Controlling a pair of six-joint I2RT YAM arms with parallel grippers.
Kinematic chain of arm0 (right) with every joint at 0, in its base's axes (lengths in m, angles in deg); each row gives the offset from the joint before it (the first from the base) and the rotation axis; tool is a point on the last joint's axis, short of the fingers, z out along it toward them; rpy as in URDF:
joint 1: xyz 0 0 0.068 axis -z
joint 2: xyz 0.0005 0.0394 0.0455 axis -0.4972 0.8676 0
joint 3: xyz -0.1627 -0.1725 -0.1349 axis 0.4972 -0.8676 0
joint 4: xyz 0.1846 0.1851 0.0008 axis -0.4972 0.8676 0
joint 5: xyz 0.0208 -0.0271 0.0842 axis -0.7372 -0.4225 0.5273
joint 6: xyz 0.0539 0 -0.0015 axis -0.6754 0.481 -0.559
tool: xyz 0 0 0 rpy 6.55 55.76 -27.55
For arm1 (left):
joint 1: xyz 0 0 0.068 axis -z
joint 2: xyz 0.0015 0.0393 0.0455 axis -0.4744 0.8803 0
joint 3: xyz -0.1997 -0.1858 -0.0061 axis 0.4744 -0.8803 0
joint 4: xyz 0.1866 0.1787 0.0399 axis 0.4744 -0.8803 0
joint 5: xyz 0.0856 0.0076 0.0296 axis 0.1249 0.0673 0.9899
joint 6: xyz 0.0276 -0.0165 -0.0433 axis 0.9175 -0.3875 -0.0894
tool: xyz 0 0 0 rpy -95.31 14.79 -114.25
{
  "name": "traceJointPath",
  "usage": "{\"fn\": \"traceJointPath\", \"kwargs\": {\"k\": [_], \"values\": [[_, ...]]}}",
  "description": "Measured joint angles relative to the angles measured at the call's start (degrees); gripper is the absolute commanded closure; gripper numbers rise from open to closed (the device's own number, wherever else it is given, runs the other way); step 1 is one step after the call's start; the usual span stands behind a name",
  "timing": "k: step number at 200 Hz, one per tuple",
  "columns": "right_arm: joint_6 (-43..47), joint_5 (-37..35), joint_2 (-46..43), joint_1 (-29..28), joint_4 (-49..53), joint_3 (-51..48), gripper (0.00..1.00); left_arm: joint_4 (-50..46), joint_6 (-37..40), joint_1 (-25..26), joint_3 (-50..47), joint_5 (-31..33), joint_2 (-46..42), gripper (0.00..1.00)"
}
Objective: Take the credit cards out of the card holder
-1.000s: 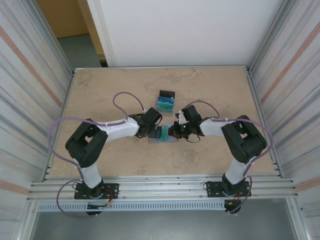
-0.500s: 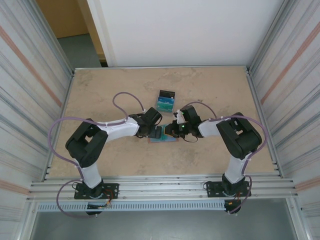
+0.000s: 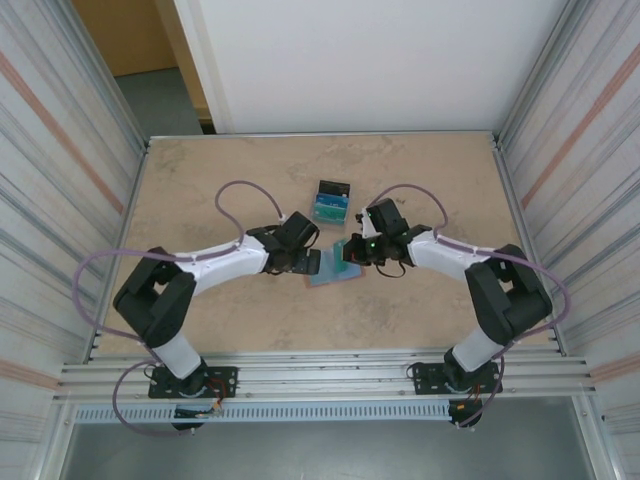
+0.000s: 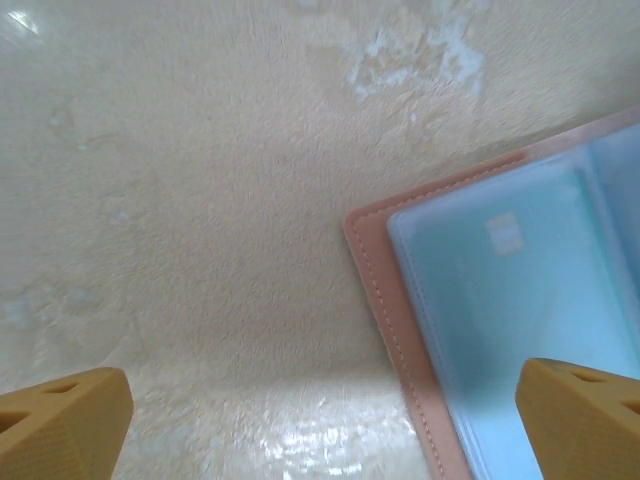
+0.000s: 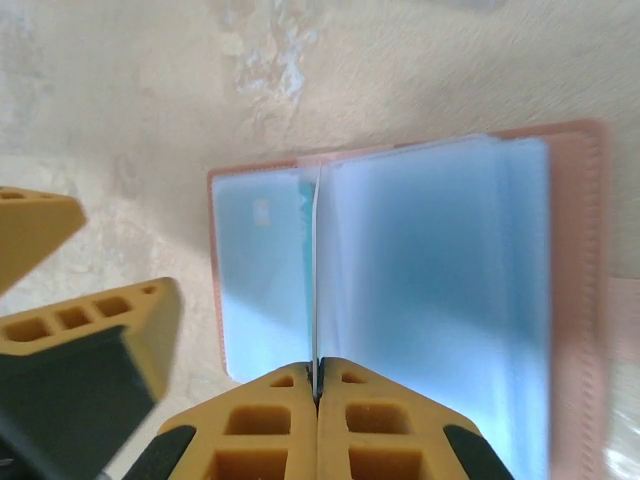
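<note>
Card holder point(image 3: 330, 273), a small folding wallet with a salmon-brown, stitched leather-like outside and blue-grey clear pockets inside, lies spread open on my mottled beige counter point(image 3: 200, 180), midway between the two arms. In my left wrist view point(image 4: 500, 300) one rounded corner shows; in the right wrist view point(image 5: 430, 280) I see both halves. Beyond it, apart from it, sits a small stack of thin plastic credit cards point(image 3: 329, 204), teal with a black one at the far end.

Room is good: bare counter lies behind and to both sides, with the ribbed metal side walls point(image 3: 60, 170) well away.

My left gripper point(image 3: 312, 262) point(image 4: 322, 420) has its fingers point(image 4: 60, 420) spread wide, one tip above the holder's corner, grasping nothing. My right gripper point(image 3: 350, 252) point(image 5: 318, 385) has its fingers point(image 5: 385, 425) clenched on a thin pale sheet point(image 5: 316, 280) standing edge-on from the holder's middle; I cannot tell whether it is a card or a pocket leaf.
</note>
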Motion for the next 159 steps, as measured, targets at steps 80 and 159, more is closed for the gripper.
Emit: {"fn": "traceJointPath", "kwargs": {"k": [80,159], "values": [[21.62,-13.75,0.24,-0.37,15.65,18.88,1.0,-0.17,-0.09,-1.75,-4.31,1.92,-11.02,0.01],[44.92,-17.09,17.33,-0.37,17.22,35.17,1.0,-0.61,-2.03,-1.79,-8.37,2.16,-12.11,0.01]]}}
